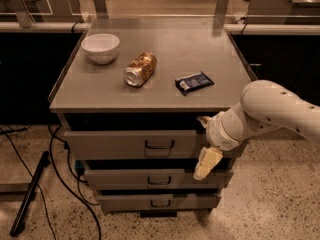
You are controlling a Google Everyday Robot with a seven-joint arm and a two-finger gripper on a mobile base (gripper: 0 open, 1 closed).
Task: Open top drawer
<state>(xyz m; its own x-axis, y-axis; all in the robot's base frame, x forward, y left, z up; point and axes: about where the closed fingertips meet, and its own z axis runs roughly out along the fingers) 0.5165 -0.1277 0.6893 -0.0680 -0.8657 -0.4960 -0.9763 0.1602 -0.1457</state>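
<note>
The top drawer [115, 145] is the widest grey metal drawer, right under the cabinet top, and its front sits a little forward of the cabinet. Its small dark loop handle [159, 145] is at the centre. My gripper [204, 141] is on the white arm that comes in from the right. It is in front of the right end of the drawer front, to the right of the handle and apart from it. It is open and empty, with one cream finger [207, 163] pointing down and the other fingertip [202, 119] near the drawer's top edge.
On the cabinet top [200, 49] are a white bowl [100, 47], a tipped gold can [140, 69] and a dark packet [194, 82]. Two narrower drawers [125, 178] sit below. Cables [65, 184] and a black pole [30, 194] lie on the floor at the left.
</note>
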